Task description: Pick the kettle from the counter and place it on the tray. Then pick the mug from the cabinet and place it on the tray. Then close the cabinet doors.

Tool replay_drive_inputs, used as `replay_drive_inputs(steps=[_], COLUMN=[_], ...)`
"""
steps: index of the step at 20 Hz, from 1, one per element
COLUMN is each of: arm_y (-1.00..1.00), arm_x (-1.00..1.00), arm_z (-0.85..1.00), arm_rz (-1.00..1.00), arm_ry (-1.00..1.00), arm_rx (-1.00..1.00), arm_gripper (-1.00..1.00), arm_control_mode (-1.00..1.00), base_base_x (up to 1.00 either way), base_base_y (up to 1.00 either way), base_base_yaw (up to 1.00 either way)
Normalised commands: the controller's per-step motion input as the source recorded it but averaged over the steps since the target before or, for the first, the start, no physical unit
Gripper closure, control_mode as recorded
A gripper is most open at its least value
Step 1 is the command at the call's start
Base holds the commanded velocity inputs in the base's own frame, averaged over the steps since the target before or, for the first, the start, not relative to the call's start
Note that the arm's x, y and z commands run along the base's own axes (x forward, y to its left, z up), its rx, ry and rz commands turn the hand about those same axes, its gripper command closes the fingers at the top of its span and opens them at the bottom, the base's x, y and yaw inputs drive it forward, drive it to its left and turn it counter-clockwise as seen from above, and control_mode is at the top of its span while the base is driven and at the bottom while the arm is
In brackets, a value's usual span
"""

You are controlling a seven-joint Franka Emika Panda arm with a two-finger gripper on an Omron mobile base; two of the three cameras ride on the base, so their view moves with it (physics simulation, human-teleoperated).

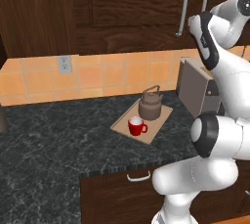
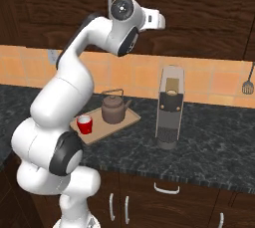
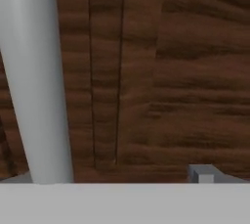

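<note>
Two doors (image 1: 146, 8) face your tool (image 2: 160, 21), which sits spread wide and empty right up against the dark wood grain, beside a door's long white bar handle (image 3: 34, 76). In the hand view the seam between the doors looks tight, and from the base views both appear flush, so I judge the closing step done or nearly so. Below the doors, the flat tan wooden tray (image 1: 161, 120) lies on the black marbled tabletop (image 1: 58, 140). The squat brownish metal kettle (image 1: 150, 104) with its thin arched handle stands on the tray, and the glossy red mug (image 1: 136, 126), white inside, stands on the tray just beside it. Both placements look finished.
</note>
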Motion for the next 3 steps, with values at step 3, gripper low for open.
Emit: replay_drive_inputs(steps=[3], arm_y=[0.0], arm_x=[0.22], arm_z=[-0.14], arm_rz=[0.0], arm_ry=[0.04], arm_rx=[0.0], arm_gripper=[-1.0], arm_control_mode=[-1.0], base_base_x=[0.0], base_base_y=[0.0], base_base_yaw=[0.0])
